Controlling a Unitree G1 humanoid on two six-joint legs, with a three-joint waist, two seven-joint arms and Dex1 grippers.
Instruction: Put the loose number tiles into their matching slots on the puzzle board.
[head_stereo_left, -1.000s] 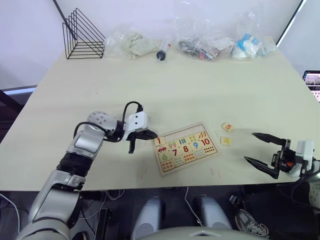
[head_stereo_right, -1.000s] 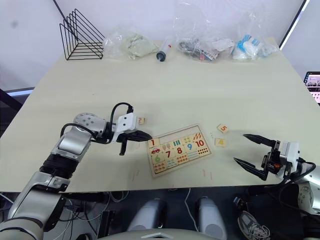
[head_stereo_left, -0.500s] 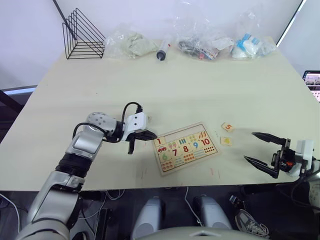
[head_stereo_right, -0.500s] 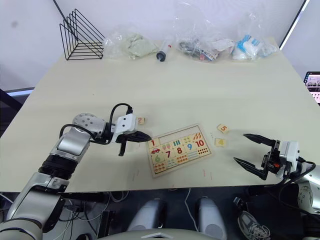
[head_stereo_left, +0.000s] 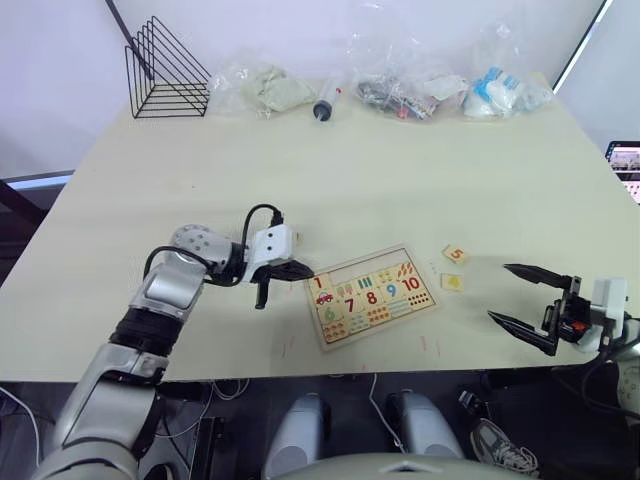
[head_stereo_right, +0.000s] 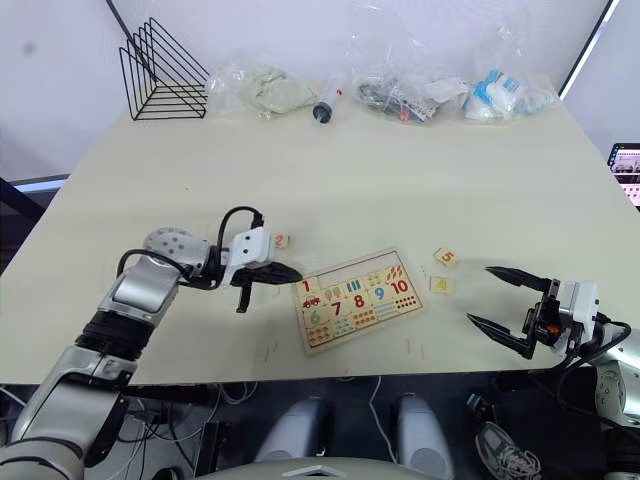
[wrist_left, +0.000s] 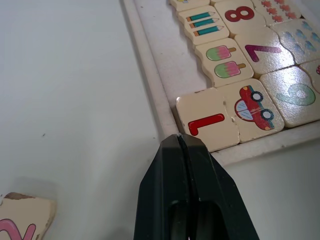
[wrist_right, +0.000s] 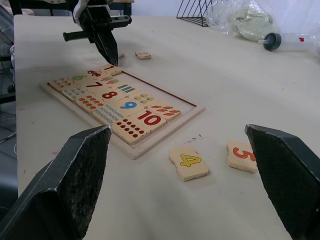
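Board: the puzzle board lies flat on the table, near the front edge, a bit tilted. It shows big numbers 6 to 10 and small counting pictures.
Tile 1: the 1 tile sits in the board's corner slot, next to a red car picture.
Slots: the other slots along the board's far long edge look bare, a strip of plain wood.
Tile 5: the 5 tile lies on the table at about 3 o'clock from the board, near it but not touching.
Tile 4: the 4 tile lies just beside the 5 tile, at 6 o'clock from it.
Tile 2: a pink 2 tile lies on the table at about 10 o'clock from the board's 1 corner.
Left gripper: the left gripper is at 9 o'clock from the board. Its two black fingers are pressed tight together with nothing between them. The tip is right at the board's frame by the 1 tile.
Right gripper: the right gripper is at 3 o'clock from the board, well apart from it. Its fingers are spread wide and hold nothing.
Far edge: a black wire rack, clear plastic bags and a syringe are at 12 o'clock, along the far side of the table.
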